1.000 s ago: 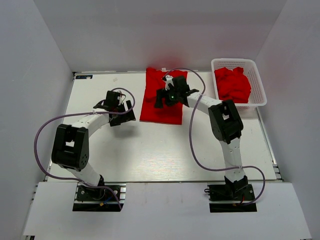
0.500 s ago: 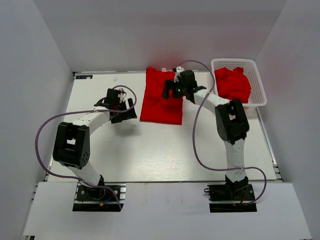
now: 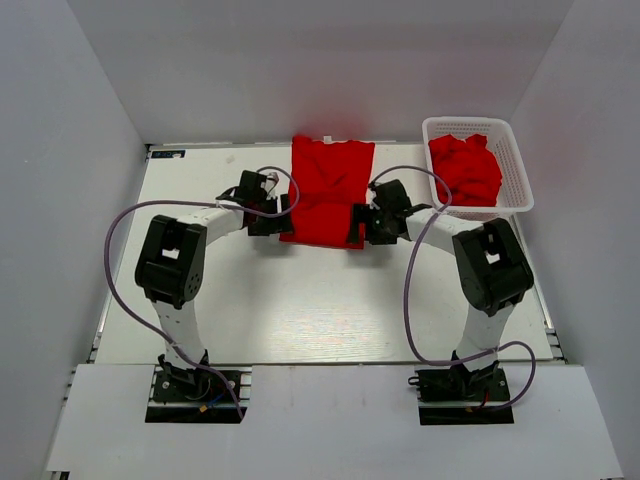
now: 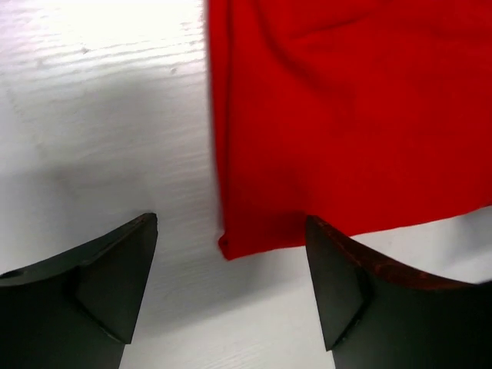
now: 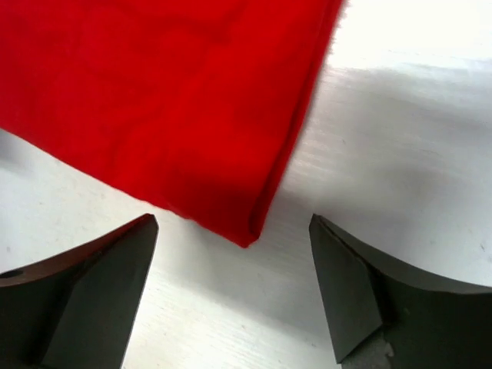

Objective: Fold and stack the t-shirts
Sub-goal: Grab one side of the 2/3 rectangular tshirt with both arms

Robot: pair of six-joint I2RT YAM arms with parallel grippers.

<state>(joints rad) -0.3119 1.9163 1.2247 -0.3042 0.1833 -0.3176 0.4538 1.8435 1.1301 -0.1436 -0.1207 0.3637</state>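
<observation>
A red t-shirt (image 3: 325, 190) lies flat on the table, folded into a long strip that runs from the back edge toward me. My left gripper (image 3: 276, 214) is open at its near left corner. In the left wrist view (image 4: 231, 223) that corner (image 4: 231, 244) lies between the open fingers, on the table. My right gripper (image 3: 363, 222) is open at the near right corner. In the right wrist view (image 5: 233, 223) that corner (image 5: 247, 238) sits between the fingers. Neither gripper holds any fabric.
A white lattice basket (image 3: 465, 123) stands at the back right with more crumpled red shirts (image 3: 465, 170) in it. White walls enclose the table on the left, back and right. Purple cables loop from both arms.
The right gripper has come down from over the far part of the shirt to its near right corner. The left gripper has moved right to the near left corner. The shirt has not moved.
</observation>
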